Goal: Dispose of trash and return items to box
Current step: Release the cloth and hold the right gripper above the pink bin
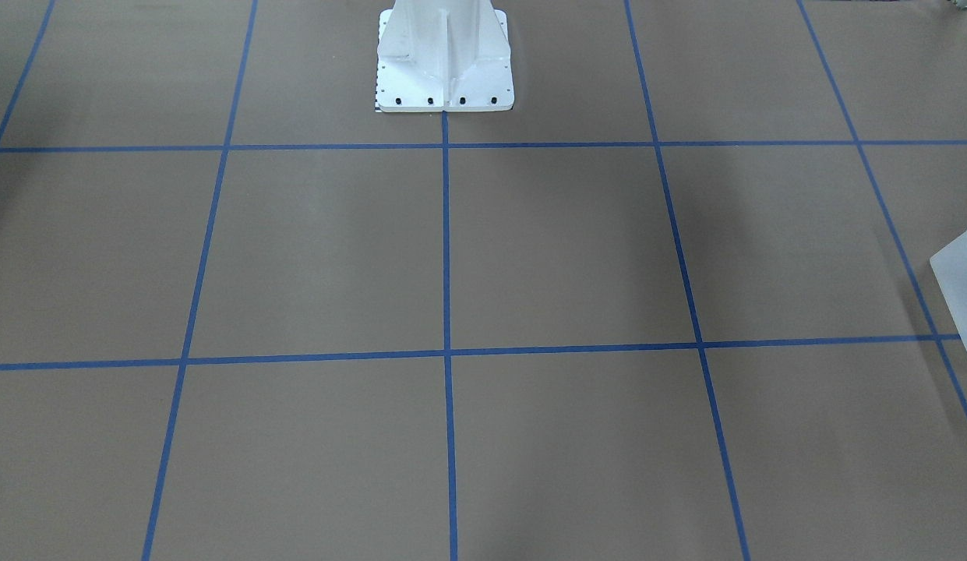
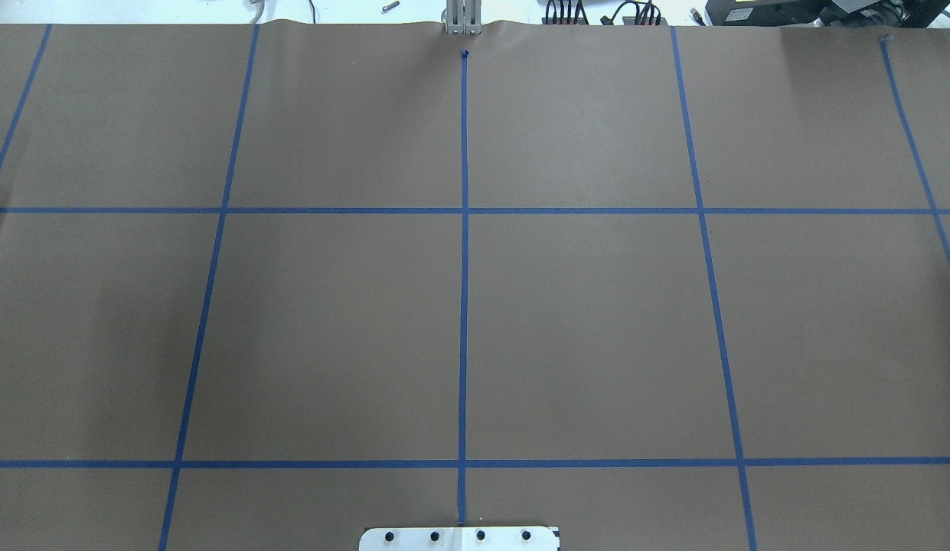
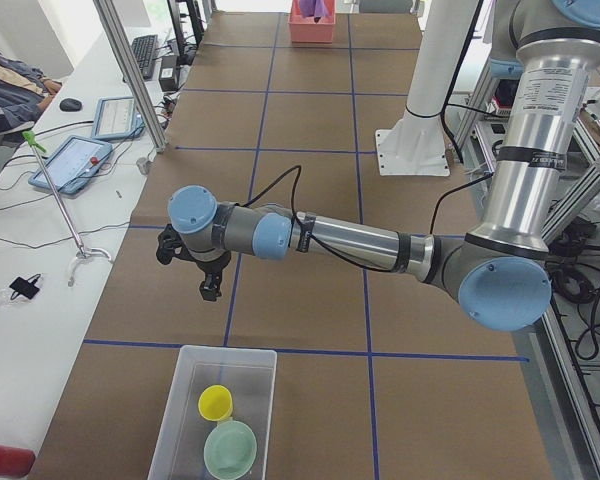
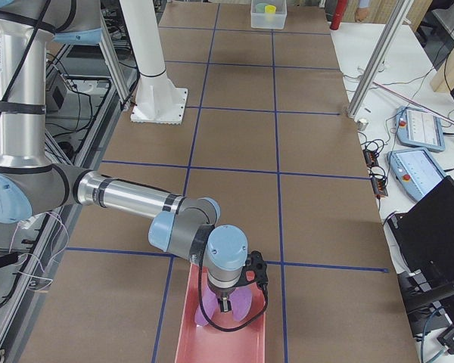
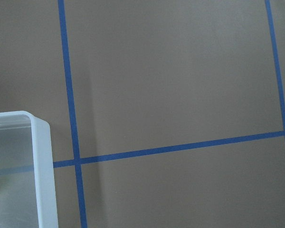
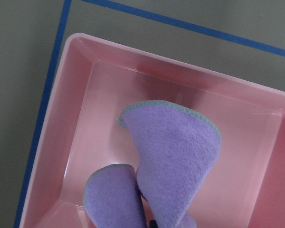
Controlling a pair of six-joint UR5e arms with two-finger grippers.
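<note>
The box (image 3: 227, 349) is a translucent whitish container at the table's near end, holding a yellow cup (image 3: 215, 402) and a green bowl (image 3: 230, 448). Its corner shows in the left wrist view (image 5: 42, 180) and at the front view's right edge (image 1: 962, 280). My left gripper (image 3: 210, 292) hangs above bare table just beyond the box; I cannot tell if it is open or shut. My right gripper (image 4: 225, 305) hangs over a pink bin (image 4: 191, 340), with a purple cloth (image 6: 175, 156) hanging down from its fingers. It grips the cloth.
The white robot base (image 1: 444, 62) stands at the table's middle edge. Blue tape lines grid the brown table. A side table with tablets (image 3: 75, 160) and a metal post (image 3: 130, 70) runs along the operators' side. A red object (image 3: 0, 460) lies near the box.
</note>
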